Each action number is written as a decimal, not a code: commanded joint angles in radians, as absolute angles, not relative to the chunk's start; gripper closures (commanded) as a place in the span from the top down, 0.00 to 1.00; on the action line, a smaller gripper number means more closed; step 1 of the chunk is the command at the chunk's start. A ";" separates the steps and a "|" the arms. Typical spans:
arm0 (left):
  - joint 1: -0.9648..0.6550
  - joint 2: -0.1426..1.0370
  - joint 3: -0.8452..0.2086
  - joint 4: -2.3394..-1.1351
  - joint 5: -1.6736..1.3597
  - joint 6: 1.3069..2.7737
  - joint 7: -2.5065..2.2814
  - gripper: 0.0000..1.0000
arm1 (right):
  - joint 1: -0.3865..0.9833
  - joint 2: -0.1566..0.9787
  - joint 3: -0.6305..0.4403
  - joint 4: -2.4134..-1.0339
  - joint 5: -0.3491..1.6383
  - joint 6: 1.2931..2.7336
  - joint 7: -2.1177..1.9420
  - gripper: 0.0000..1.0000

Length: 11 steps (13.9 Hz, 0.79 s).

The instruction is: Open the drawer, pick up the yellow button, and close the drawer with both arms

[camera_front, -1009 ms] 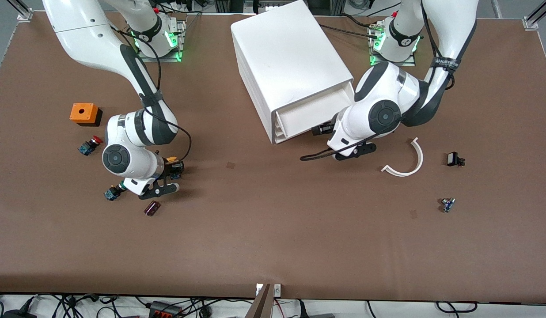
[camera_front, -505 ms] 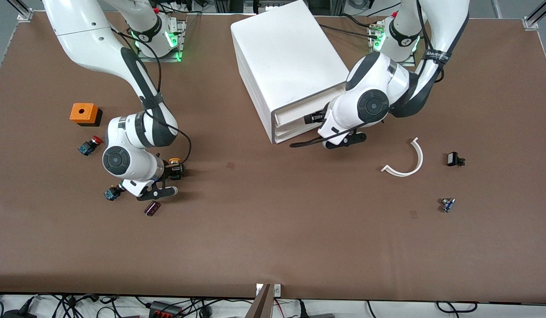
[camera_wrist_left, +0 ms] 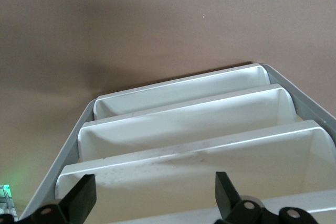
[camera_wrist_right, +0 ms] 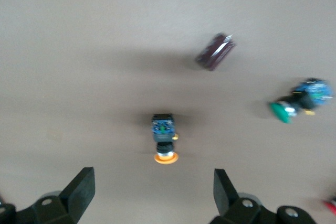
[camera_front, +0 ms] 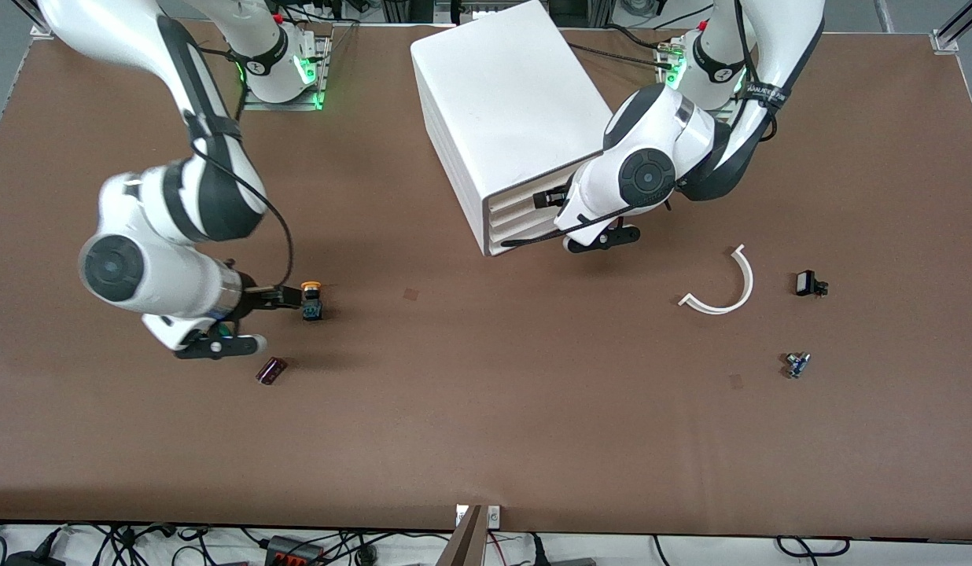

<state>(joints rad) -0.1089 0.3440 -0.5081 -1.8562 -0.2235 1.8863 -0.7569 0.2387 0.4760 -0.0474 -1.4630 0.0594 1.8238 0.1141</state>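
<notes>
The button (camera_front: 311, 301), with an orange-yellow cap and a black-and-blue body, lies on its side on the table toward the right arm's end. My right gripper (camera_front: 284, 297) hangs open high above the table and holds nothing. In the right wrist view the button (camera_wrist_right: 164, 140) lies below and between the open fingers (camera_wrist_right: 80, 192). The white cabinet (camera_front: 509, 102) has its top drawer (camera_front: 521, 194) pushed in. My left gripper (camera_front: 550, 198) is open at that drawer's front. In the left wrist view my left gripper (camera_wrist_left: 153, 198) spans the stacked drawer fronts of the cabinet (camera_wrist_left: 184, 124).
A dark red cylinder (camera_front: 270, 370) lies nearer the front camera than the button. A green-capped button (camera_wrist_right: 299, 100) shows in the right wrist view. A white curved strip (camera_front: 722, 287), a small black part (camera_front: 808, 283) and a small blue part (camera_front: 797, 364) lie toward the left arm's end.
My left gripper has pushed the top drawer in until it is shut. My right gripper has let go of the button, risen and drawn back from it; the button stays on the table.
</notes>
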 commanded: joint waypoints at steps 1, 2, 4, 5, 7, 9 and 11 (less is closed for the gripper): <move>-0.089 0.302 -0.515 -1.875 -0.246 1.894 -0.747 1.00 | 0.219 0.450 -0.072 -1.370 0.032 1.712 0.120 1.00; -0.089 0.302 -0.508 -1.850 -0.235 1.887 -0.738 1.00 | 0.215 0.443 -0.089 -1.344 0.040 1.675 0.118 1.00; -0.071 0.305 -0.497 -1.784 -0.139 1.864 -0.738 1.00 | 0.206 0.425 -0.106 -1.286 0.040 1.617 0.120 1.00; -0.049 0.311 -0.499 -1.737 -0.061 1.835 -0.730 1.00 | 0.203 0.411 -0.118 -1.269 0.040 1.602 0.121 1.00; 0.000 0.331 -0.499 -1.653 0.007 1.767 -0.646 1.00 | 0.201 0.382 -0.155 -1.266 0.040 1.601 0.118 1.00; 0.060 0.334 -0.495 -1.602 0.028 1.740 -0.537 1.00 | 0.184 0.356 -0.182 -1.266 0.041 1.594 0.112 1.00; 0.122 0.330 -0.499 -1.566 0.095 1.704 -0.406 1.00 | 0.122 0.322 -0.169 -1.261 0.044 1.575 0.095 1.00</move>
